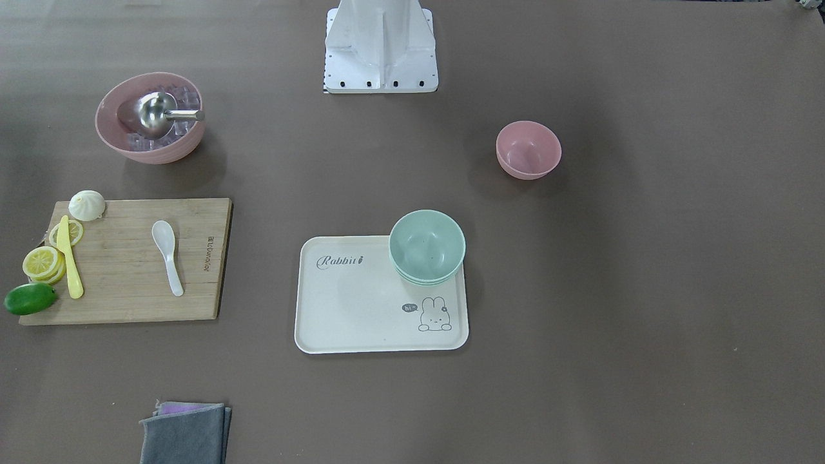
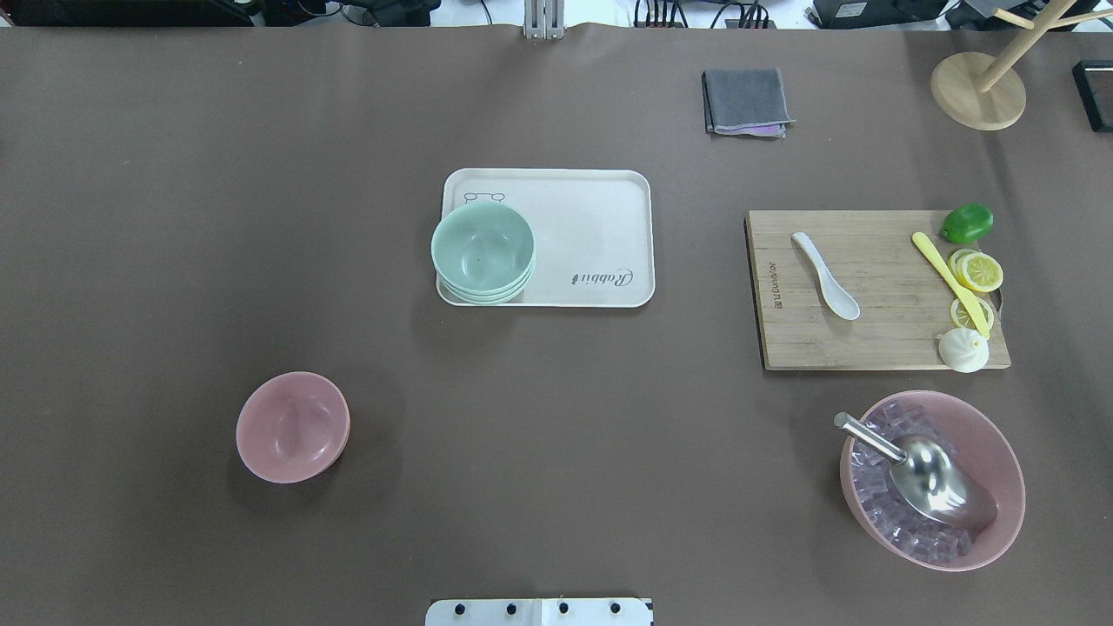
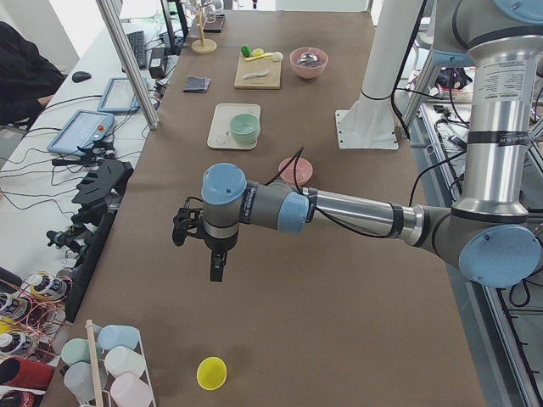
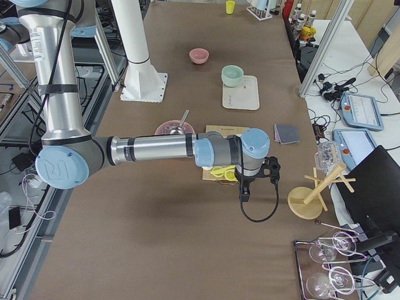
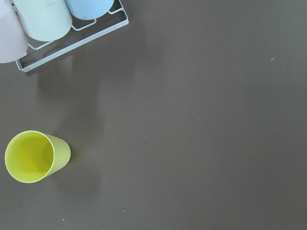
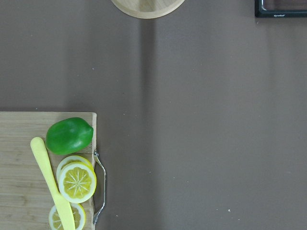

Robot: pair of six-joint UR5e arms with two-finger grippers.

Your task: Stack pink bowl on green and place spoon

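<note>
left jaws, right jaws: side views only, cannot tell clenched or released | green bowls: stacked, seemingly three, count unsure | small pink bowl: one | spoon: one

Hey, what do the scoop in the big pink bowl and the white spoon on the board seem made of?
Scoop: polished metal, likely steel, given its mirror-like highlights. White spoon: glossy ceramic or plastic, unclear which; smooth pearly sheen.

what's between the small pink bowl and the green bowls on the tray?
Nothing. Only bare table lies between the small pink bowl and the green bowls, which sit on the tray corner. The overhead exterior view shows it plainly.
</note>
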